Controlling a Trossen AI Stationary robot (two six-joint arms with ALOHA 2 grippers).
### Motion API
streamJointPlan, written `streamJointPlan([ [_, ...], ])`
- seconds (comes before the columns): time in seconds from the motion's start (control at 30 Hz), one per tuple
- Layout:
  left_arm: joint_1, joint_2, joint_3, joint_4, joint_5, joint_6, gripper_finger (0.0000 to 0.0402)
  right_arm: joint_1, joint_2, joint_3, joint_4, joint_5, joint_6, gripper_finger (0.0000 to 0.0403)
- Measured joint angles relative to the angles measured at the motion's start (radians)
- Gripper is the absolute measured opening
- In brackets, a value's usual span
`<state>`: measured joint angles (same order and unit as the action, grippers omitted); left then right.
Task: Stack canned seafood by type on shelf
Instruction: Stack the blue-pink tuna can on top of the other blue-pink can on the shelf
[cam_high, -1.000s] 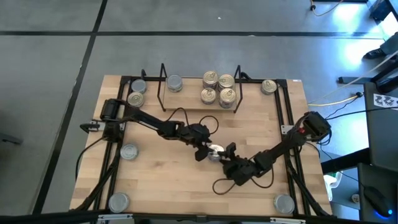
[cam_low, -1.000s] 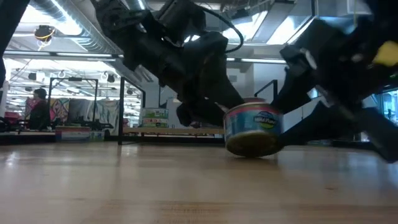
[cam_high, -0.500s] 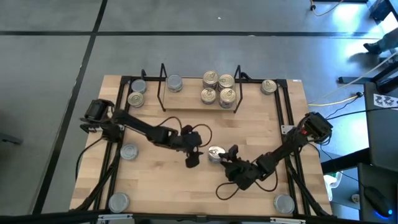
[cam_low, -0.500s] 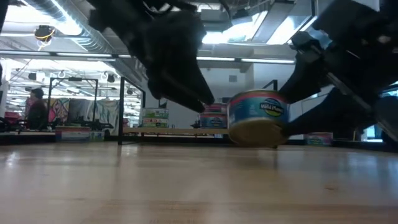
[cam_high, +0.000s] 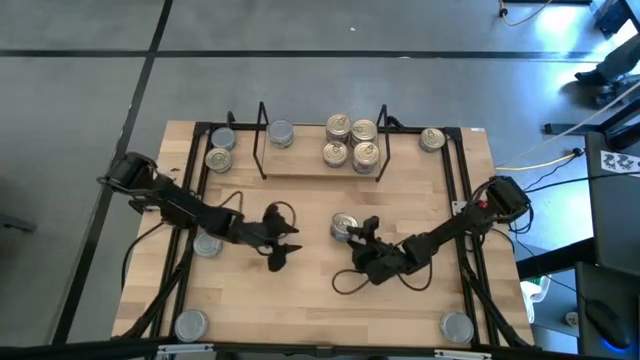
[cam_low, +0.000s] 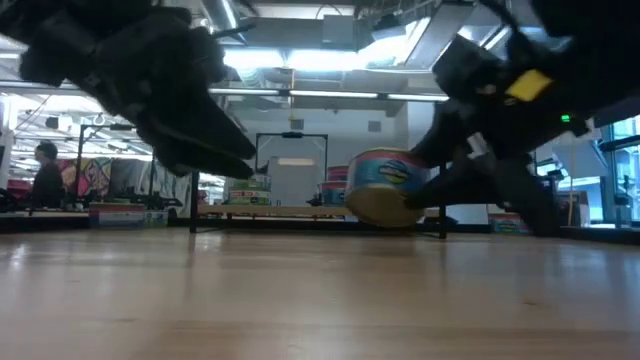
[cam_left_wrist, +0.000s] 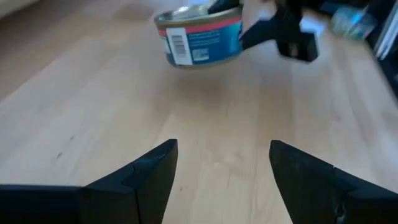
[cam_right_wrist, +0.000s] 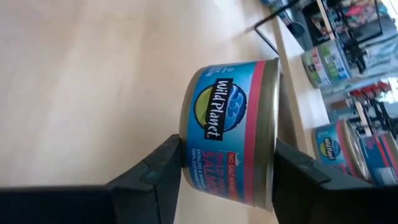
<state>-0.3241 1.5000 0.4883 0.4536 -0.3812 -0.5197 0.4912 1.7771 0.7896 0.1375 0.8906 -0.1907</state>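
**One Tin Gripped, Clear of the Table**

One tin (cam_high: 344, 227) is being held by the right gripper (cam_high: 356, 236), fingers clamping its sides, near the table (cam_high: 300, 300) centre. In the low view the tin (cam_low: 383, 186) is hanging tilted above the wood. The left gripper (cam_high: 280, 252) is hovering well apart from it, jaws spread and holding nothing. Four gold-lidded tins (cam_high: 351, 140) are sitting on the shelf (cam_high: 262, 140), beside one silver-lidded tin (cam_high: 281, 133).
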Motion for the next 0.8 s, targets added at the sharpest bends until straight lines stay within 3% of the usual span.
streamJointPlan([
  [0.23,0.0,-0.039,-0.144,0.224,-0.002,0.033,0.0253,-0.071,-0.001,0.069,0.001,-0.001,0.0,0.0187],
  [0.5,0.0,-0.039,-0.185,0.219,-0.001,0.048,0.0253,-0.15,-0.001,0.164,-0.006,-0.02,-0.055,0.0186],
  [0.8,0.006,-0.039,-0.194,0.215,-0.001,0.078,0.0253,-0.222,-0.001,0.278,-0.012,-0.04,-0.224,0.0186],
])
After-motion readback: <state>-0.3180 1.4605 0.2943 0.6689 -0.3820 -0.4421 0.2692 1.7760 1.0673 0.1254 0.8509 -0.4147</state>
